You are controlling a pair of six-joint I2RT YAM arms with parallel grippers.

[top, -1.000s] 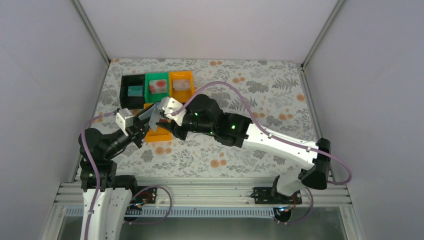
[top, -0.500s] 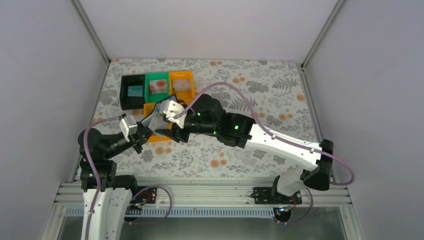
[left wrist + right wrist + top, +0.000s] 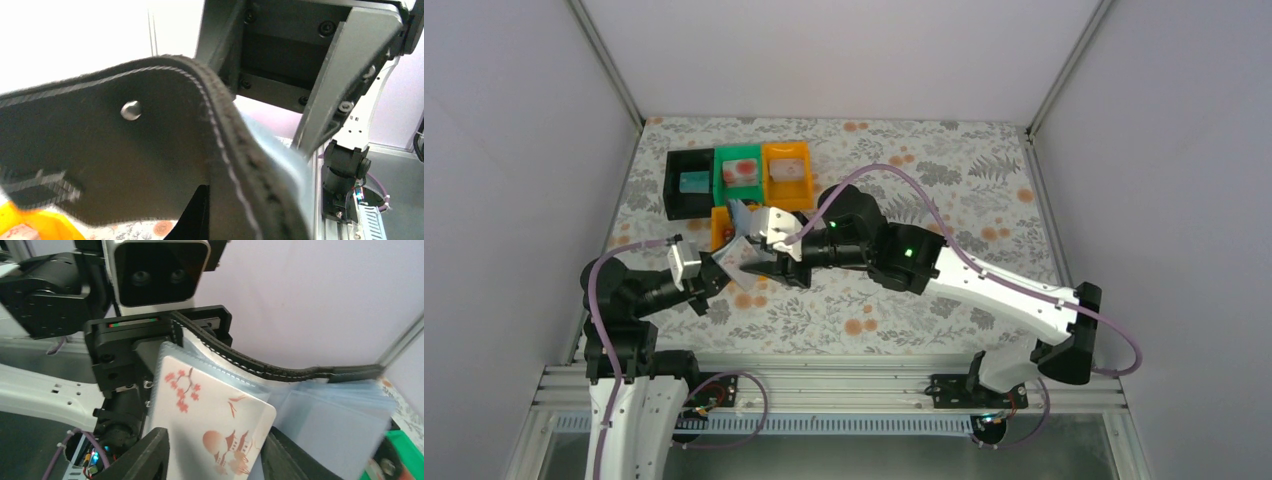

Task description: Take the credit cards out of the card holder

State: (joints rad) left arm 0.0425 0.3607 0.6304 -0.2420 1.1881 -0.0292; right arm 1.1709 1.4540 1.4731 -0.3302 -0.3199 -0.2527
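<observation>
top view: on the floral surface (image 3: 964, 190) three trays stand touching in a row at the far side. the black tray (image 3: 672, 200) holds a teal card (image 3: 694, 183), the green tray (image 3: 724, 193) a whitish card with red (image 3: 742, 171), the orange tray (image 3: 770, 190) a pale grey card (image 3: 789, 169). a second orange tray (image 3: 719, 228) lies just nearer, partly hidden under the card holder (image 3: 742, 232), which hangs in the air between the arms. the left gripper (image 3: 714, 268) is clamped on its near-left edge; the right gripper (image 3: 759, 250) meets it from the right. compared with a second ago, the left gripper has drawn back toward the bases and the right arm has come nearer; the cards in the row lie as they did.

left wrist view: the holder's black outside, with a metal stud (image 3: 131, 110), covers the left and lower middle of the frame.

right wrist view: the holder opens toward the camera, its stitched black edge pinched in the left gripper. a blossom card (image 3: 215, 425), whitish with red print, lies at the front sleeve between the right gripper's fingers (image 3: 150, 455). they stand apart either side of it; whether they press it i cannot tell.
</observation>
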